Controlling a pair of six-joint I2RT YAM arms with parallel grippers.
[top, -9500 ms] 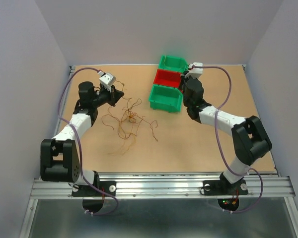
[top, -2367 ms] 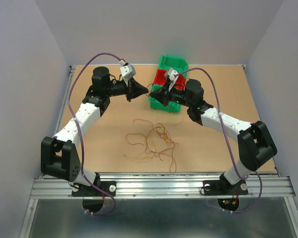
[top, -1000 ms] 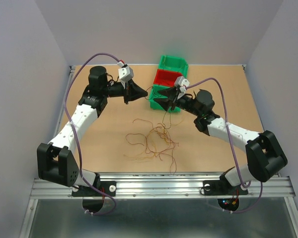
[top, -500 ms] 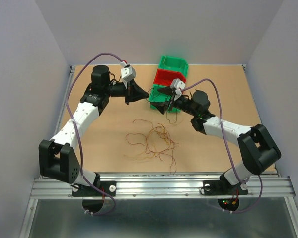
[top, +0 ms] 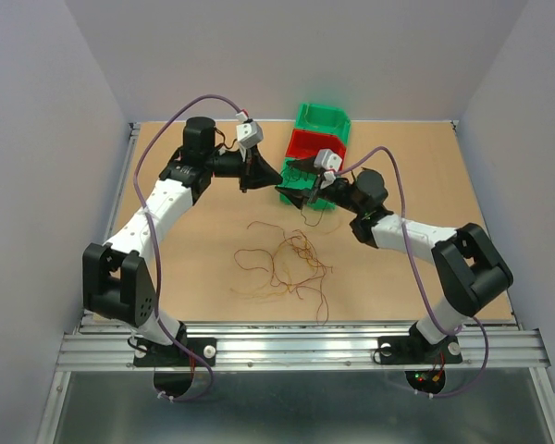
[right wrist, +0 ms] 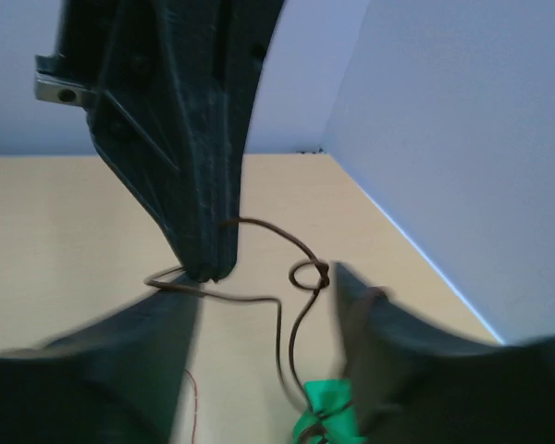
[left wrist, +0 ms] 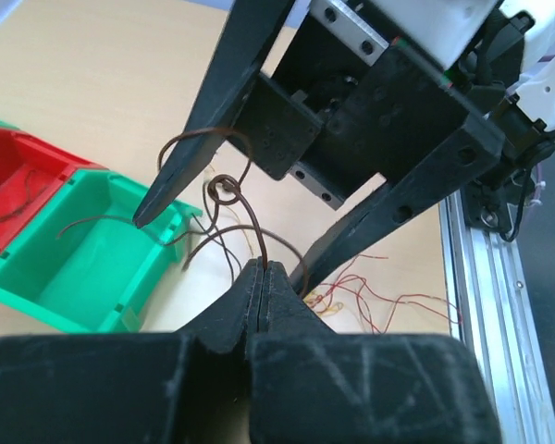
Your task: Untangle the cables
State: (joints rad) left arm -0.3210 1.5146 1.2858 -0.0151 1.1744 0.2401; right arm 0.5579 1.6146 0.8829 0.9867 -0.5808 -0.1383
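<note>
The table point(top: 462, 176) is boxed in by the left wall point(top: 46, 139), the back wall point(top: 287, 55) and the right wall point(top: 536, 139). A metal rail point(top: 296, 344) runs along its near edge. Bare board shows right of the right arm point(top: 416, 236) and in a strip between the left arm point(top: 157, 213) and the left wall.

3 bins stand in a row from the back edge toward the middle: the far green bin point(top: 324, 117), the red bin point(top: 313, 143) and the near green bin point(top: 291, 192). They narrow the room at the far centre.

Both arms reach inward and their tips come close together over the left edge of the near green bin. The loose cables point(top: 291, 264) lie in a tangle on the board, nearer the rail, well apart from both grippers.

The left gripper point(left wrist: 262, 268) is clamped tight on 1 brown cable point(left wrist: 250, 208), which rises from its tips with a small loop in it. The right gripper point(left wrist: 220, 248) stands with its jaws spread wide, that curl of cable between them.
</note>
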